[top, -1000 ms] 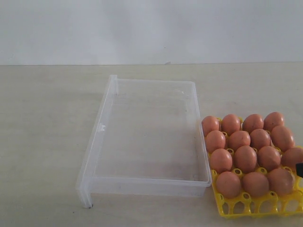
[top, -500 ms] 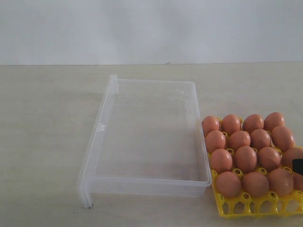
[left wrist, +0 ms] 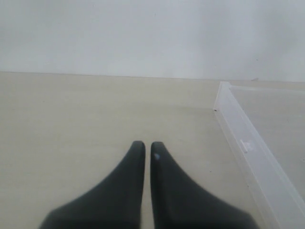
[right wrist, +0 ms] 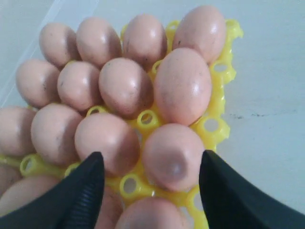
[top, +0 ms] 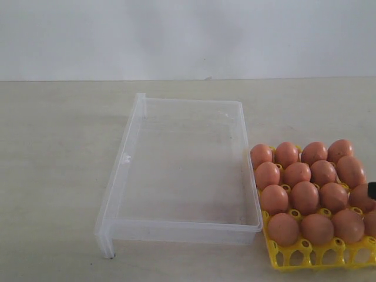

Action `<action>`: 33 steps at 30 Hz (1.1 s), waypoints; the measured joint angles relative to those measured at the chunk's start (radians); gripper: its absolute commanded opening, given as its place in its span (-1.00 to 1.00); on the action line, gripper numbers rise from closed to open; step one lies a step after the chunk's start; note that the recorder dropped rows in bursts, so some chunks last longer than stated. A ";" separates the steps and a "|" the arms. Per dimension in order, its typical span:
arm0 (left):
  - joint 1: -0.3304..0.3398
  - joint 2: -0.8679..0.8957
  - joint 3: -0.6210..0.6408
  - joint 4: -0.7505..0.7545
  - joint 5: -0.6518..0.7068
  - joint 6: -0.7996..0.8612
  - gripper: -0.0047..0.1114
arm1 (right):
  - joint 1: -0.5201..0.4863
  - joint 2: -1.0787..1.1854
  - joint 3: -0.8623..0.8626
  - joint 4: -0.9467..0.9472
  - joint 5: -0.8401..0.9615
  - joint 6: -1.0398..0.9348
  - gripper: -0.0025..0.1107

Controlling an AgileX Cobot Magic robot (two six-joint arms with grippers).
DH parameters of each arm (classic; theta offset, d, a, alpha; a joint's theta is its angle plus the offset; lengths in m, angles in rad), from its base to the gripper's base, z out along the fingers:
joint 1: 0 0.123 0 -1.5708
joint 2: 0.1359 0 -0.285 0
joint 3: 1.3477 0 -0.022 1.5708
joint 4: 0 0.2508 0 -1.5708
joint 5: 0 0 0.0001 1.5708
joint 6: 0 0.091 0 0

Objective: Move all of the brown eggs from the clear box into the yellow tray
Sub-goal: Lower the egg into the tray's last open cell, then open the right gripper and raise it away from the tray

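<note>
**Exterior view.** Clear box (top: 120, 170) in the centre of the frame, nothing visible inside it. Yellow tray (top: 305, 257) at lower right, touching the box's near right corner. Eggs (top: 305, 197) are packed shell to shell in the tray's cups. The row of cups along the lower edge holds eggs. The transfer looks finished or nearly so.

**Left wrist view.** Left gripper (left wrist: 147, 145) hangs over bare table (left wrist: 71, 119) with its fingers pressed together, only a thin slit between them and nothing held. One long wall of the box runs beside it, apart from the fingers.

**Right wrist view.** Right gripper (right wrist: 151, 160) is over the tray, fingers spread wide. They straddle one egg (right wrist: 169, 162) that sits in its cup at the tray's outer edge. I cannot tell whether the pads touch it.

**Doing the step well (judgement).**
- Lift straight up with the fingers kept wide.
- Avoid any sideways swing, because the neighbouring eggs touch and a nudge would carry down the row.
- Check the box corners before calling the task done.

**Surface and room.** Pale beige matte tabletop, flat, with a few faint scuffs. Plain white wall (top: 188, 35) behind. Soft, even light.
</note>
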 measured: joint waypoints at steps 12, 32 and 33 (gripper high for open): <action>0.000 0.000 0.000 0.000 0.000 0.000 -0.85 | 0.000 0.002 -0.029 0.968 -0.345 0.051 -0.96; 0.000 0.000 0.000 0.000 0.000 0.000 -0.85 | 0.727 -0.003 -1.191 0.069 0.146 0.593 -0.96; 0.000 0.000 0.000 0.000 0.000 0.000 -0.85 | 0.776 -0.003 -1.219 -0.010 0.221 0.606 -0.96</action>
